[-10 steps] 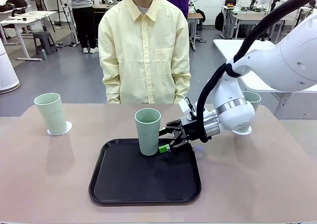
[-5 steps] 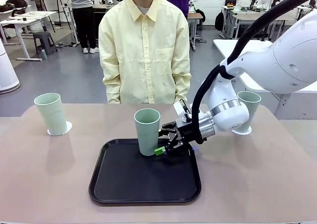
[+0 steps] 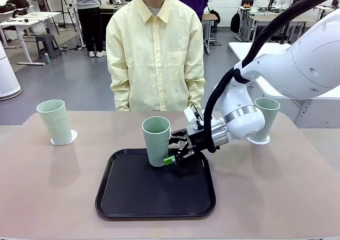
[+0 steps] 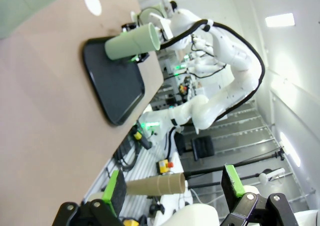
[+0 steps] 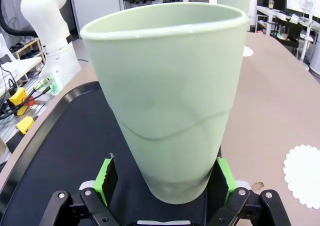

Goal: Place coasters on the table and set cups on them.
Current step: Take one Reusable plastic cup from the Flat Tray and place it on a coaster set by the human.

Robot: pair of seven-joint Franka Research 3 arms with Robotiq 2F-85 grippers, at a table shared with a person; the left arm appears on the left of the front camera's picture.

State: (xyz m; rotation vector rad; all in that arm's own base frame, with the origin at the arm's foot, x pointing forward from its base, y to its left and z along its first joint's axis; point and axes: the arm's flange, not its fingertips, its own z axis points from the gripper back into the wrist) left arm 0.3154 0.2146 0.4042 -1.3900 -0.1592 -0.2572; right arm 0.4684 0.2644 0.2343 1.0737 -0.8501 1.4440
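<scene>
Tray, black with a raised rim, sits mid-table on the tan table. One pale-green cup stands upright on the tray near its 12 o'clock edge. Right gripper reaches in from 3 o'clock, low at the cup's base. In the right wrist view the green pads stand apart on either side of that cup's lower wall, close against it; whether they touch, I cannot tell.

Second cup stands on a coaster near the table's 9 o'clock edge. Third cup stands on a coaster toward 3 o'clock, partly behind the right arm. A spare coaster lies flat on bare table, just off the tray's side in the right wrist view.

Left gripper, seen in its wrist view, is off the table's edge, jaws spread wide with nothing between them.

Open tabletop lies at 6 o'clock and between the tray and the 9 o'clock cup. A person in a yellow shirt stands at the 12 o'clock edge.
</scene>
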